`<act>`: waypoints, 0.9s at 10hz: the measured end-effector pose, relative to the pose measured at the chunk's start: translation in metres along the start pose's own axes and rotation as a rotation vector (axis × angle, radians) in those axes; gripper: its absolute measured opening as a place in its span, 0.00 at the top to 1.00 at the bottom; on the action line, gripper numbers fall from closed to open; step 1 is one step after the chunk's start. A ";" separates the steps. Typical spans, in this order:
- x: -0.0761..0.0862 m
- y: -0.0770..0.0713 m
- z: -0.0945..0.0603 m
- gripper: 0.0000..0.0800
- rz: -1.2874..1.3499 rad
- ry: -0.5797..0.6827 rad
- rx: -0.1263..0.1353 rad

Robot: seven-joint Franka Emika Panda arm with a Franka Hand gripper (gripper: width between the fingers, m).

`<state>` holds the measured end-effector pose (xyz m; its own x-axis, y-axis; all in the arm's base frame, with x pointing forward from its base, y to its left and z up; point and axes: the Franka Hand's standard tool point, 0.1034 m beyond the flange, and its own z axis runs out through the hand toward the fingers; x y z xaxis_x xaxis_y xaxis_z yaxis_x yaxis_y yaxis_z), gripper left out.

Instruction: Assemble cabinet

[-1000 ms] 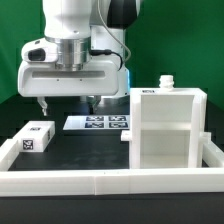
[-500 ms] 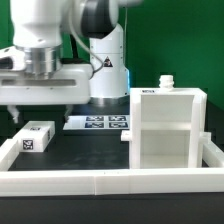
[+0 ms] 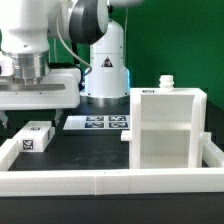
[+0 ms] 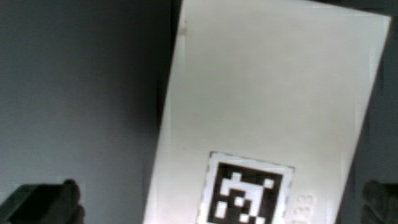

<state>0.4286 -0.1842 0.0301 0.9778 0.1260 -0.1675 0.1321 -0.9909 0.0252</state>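
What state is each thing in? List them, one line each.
gripper: open, over the small block, holding nothing.
small block: lying on the table, not grasped, a tag showing.
cabinet: upright, shelf compartments open toward the exterior view.
marker board: flat on the table.

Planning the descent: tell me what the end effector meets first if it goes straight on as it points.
Likely the small white block: the wrist view shows it straight ahead of the open end effector. The gap to it is unclear.
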 end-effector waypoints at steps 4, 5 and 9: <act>0.000 -0.007 0.012 0.00 -0.018 -0.009 -0.005; -0.003 -0.010 0.014 0.00 -0.020 -0.014 -0.002; -0.007 -0.013 0.020 0.30 -0.024 -0.015 -0.004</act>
<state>0.4169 -0.1732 0.0111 0.9718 0.1491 -0.1828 0.1562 -0.9874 0.0249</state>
